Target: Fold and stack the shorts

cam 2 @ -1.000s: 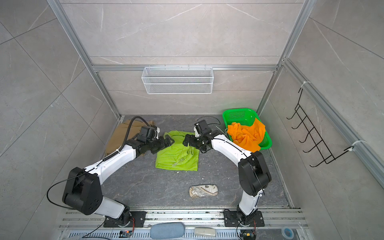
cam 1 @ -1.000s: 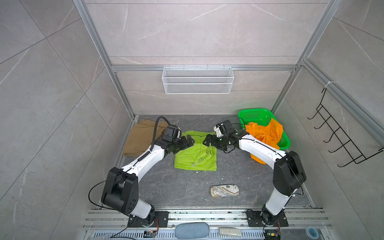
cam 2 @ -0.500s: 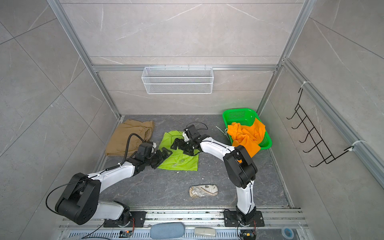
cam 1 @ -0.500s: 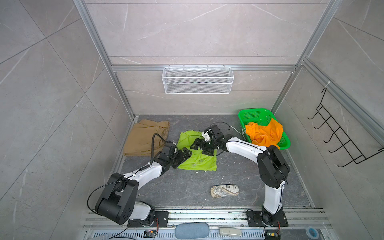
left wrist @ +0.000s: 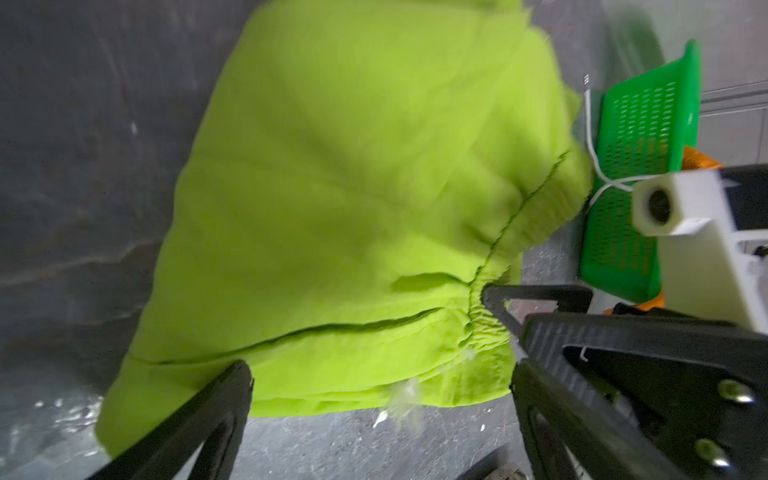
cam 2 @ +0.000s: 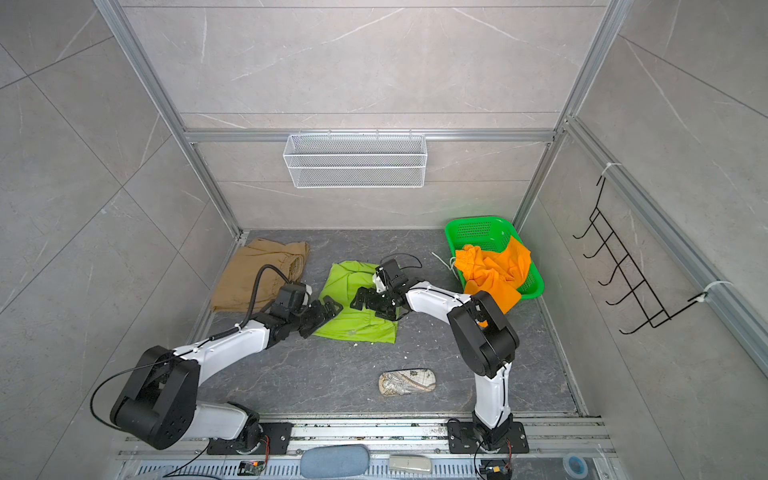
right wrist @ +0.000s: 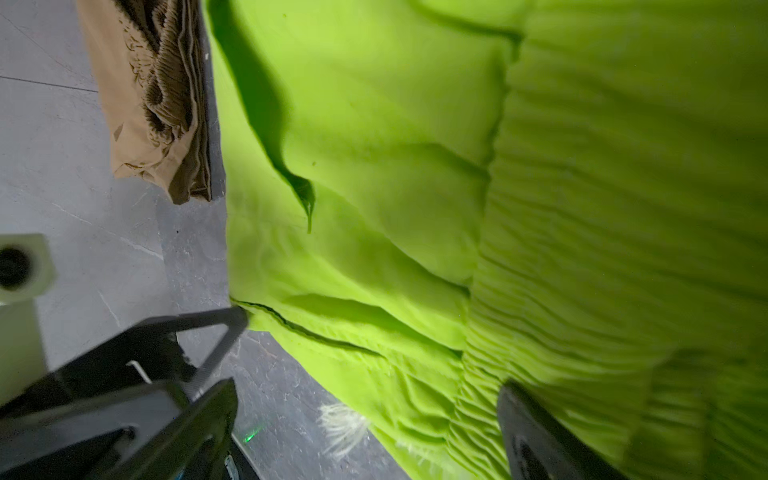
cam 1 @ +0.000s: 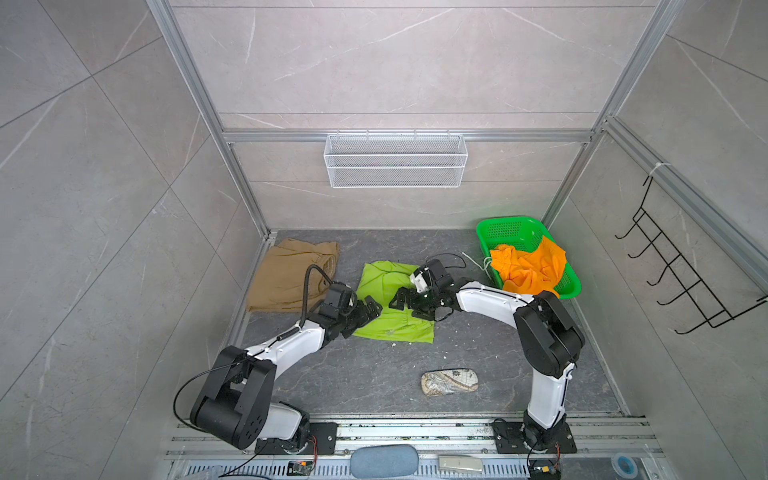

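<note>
Currently lime green shorts (cam 1: 384, 282) flanked by left gripper (cam 1: 372, 308), right gripper (cam 1: 401, 305), both spread, empty; fold pending, edges to be pinched.

I saw the lime green shorts (cam 1: 380, 282) lying flat near the middle of the dark floor (cam 1: 374, 374). They were folded into a rough rectangle, with the gathered elastic waistband (left wrist: 536, 216) on the side toward the green basket (cam 1: 509, 226). A frayed white cord end (left wrist: 405, 395) showed at one edge. The tan shorts (cam 1: 286, 274) lay folded in the back left corner, apart from the green pair with a strip of floor between, and their ribbed waist faced that pair. The orange shorts (cam 1: 528, 266) were crumpled and unfolded, heaped in the basket at the back right and spilling over its near rim.
</note>
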You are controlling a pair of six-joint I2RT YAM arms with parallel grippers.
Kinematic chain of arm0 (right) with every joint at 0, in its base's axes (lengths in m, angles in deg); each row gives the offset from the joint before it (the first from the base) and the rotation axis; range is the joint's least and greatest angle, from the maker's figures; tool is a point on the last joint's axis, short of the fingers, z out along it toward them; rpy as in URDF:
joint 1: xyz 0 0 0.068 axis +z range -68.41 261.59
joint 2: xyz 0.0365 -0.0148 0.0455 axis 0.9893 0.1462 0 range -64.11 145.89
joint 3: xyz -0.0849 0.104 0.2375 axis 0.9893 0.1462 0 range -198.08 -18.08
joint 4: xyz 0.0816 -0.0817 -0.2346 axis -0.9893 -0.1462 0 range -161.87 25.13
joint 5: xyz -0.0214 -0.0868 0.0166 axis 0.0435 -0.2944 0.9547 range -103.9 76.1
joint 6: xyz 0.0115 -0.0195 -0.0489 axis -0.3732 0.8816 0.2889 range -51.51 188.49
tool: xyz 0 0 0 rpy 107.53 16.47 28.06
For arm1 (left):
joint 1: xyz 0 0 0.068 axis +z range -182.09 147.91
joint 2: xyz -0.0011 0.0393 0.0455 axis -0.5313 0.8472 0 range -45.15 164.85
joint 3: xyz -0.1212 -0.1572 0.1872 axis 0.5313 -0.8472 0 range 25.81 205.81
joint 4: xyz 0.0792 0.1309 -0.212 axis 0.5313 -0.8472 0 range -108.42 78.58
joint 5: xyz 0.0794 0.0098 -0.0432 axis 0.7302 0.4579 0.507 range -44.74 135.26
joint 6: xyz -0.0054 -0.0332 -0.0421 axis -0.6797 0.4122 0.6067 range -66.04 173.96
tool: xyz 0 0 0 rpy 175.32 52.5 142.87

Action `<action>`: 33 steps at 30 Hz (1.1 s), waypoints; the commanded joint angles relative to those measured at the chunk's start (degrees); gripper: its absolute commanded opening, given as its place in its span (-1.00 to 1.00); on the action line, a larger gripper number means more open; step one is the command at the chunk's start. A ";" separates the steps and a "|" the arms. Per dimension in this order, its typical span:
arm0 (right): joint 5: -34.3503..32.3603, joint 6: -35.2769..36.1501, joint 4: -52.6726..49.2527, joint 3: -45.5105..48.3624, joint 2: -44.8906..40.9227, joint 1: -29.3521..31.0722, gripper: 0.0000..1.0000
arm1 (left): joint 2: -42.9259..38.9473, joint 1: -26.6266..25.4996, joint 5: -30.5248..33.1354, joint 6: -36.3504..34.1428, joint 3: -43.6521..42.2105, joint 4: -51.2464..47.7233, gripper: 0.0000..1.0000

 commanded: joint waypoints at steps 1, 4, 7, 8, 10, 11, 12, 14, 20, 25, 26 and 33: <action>-0.33 1.54 -3.33 -3.77 -4.19 -3.28 0.98 | -4.08 1.95 2.61 -9.54 7.39 -7.40 0.99; 0.84 2.32 -5.93 -10.34 -0.78 -4.41 0.98 | -1.50 4.92 -1.26 -11.21 10.70 -8.60 0.99; 2.13 1.24 -5.13 -15.08 3.51 -4.46 0.98 | 2.76 5.86 -5.60 -10.96 12.23 -7.36 0.99; 2.72 0.71 -4.36 -16.03 5.10 -4.53 0.99 | 4.16 5.88 -6.56 -10.57 12.26 -6.64 0.99; 3.88 0.00 -2.90 -17.76 8.78 -4.78 0.98 | 7.77 5.88 -9.38 -9.13 11.83 -4.34 0.99; 3.97 -0.04 -2.77 -18.52 10.27 -5.05 0.99 | 9.17 5.91 -10.26 -8.72 11.58 -3.67 0.99; 3.90 0.12 -2.86 -18.99 11.79 -5.38 0.99 | 10.72 5.90 -11.09 -8.29 11.20 -2.82 0.99; 3.42 0.85 -2.90 -19.08 13.90 -5.88 0.98 | 13.01 5.88 -11.88 -7.80 10.31 -1.55 0.99; 4.36 2.08 -2.79 -18.34 16.78 -6.96 0.99 | 15.70 6.33 -11.87 -9.70 10.41 -2.86 0.99; 6.39 1.63 -3.72 -19.16 11.09 -7.26 0.98 | 16.00 8.07 -10.47 -14.34 15.74 -9.85 0.99; 6.41 1.48 -3.73 -18.75 8.94 -7.20 0.99 | 16.28 8.76 -10.36 -15.40 17.16 -11.41 0.99; 4.58 3.28 -5.26 -11.53 -2.69 -8.16 0.99 | 23.17 10.60 -10.62 -21.71 27.26 -21.48 0.99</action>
